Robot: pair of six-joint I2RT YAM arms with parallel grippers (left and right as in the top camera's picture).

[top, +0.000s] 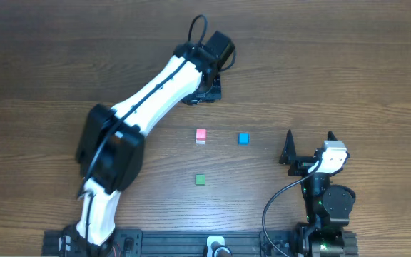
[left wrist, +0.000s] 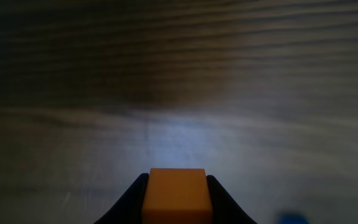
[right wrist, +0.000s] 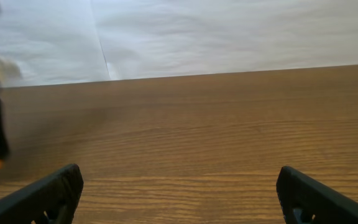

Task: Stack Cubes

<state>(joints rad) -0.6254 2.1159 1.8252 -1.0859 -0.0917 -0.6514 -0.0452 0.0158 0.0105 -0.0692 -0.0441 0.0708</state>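
A: What is at the left of the bench [top: 48, 57]?
B: Matt brown wood with fine, straight grain. The left arm [top: 155, 93] stands there, a smooth white shell with black joints, and stretches toward the far middle of the bench.
A: And its gripper?
B: The left gripper [left wrist: 177, 186] has its dark, curved fingers [left wrist: 134, 198] clamped on an orange cube [left wrist: 177, 196], one against each side face. The cube is smooth, with crisp square edges. It is held clear of the wood below.
A: What comes next, going right?
B: Four small cubes are near the middle, two of them stacked. The green cube [top: 200, 180] is nearest the arm bases. The pink cube [top: 201, 135] is beyond it, on top of a white one. The blue cube [top: 243, 138] is to the right of the pink one.
A: And at the far right?
B: The right gripper [top: 310, 143] sits close to its own base, well apart from the cubes. Its black, angular fingers [right wrist: 48, 196] are spread wide apart over the grained wood
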